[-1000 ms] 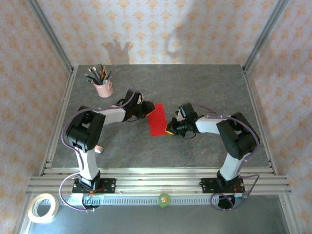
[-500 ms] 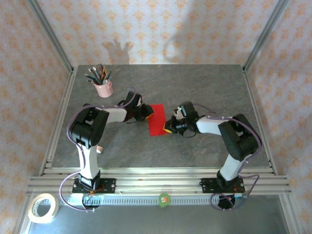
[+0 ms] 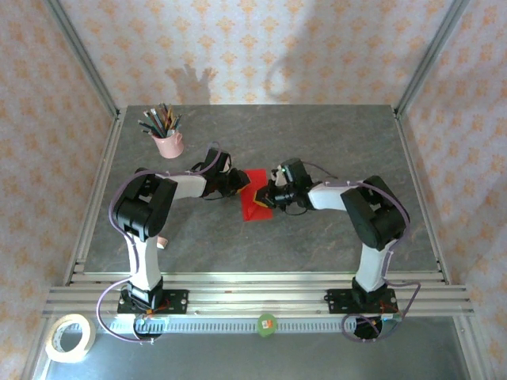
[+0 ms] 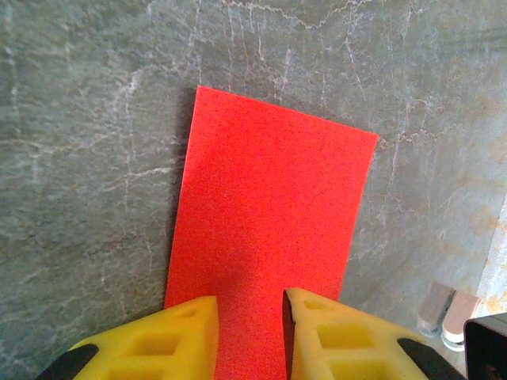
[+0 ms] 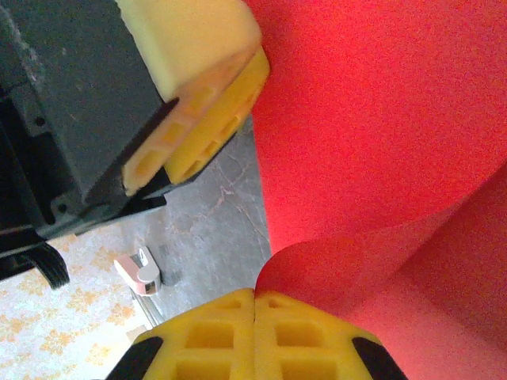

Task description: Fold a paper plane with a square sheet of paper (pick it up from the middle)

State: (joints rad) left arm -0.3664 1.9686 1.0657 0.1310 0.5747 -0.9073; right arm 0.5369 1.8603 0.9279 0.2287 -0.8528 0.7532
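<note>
The red paper (image 3: 253, 210) lies on the grey table, clear in the left wrist view (image 4: 269, 214). My left gripper (image 3: 242, 184) is low over its left end, and its yellow fingers stand a little apart (image 4: 250, 313) with flat paper showing in the gap. My right gripper (image 3: 264, 198) is over the sheet's right side. Its jaws are pressed together (image 5: 254, 297) on a corner of the paper (image 5: 380, 119), which curls up and over the rest of the sheet. The left gripper's fingers (image 5: 198, 111) are close by in the right wrist view.
A pink cup (image 3: 167, 143) of pencils stands at the back left of the table. A roll of tape (image 3: 70, 337) lies off the table at the near left. Metal frame posts border both sides.
My right gripper has moved left onto the sheet, carrying its pinched corner over the paper. The left gripper stayed at the left end, its jaws narrowing a little.
</note>
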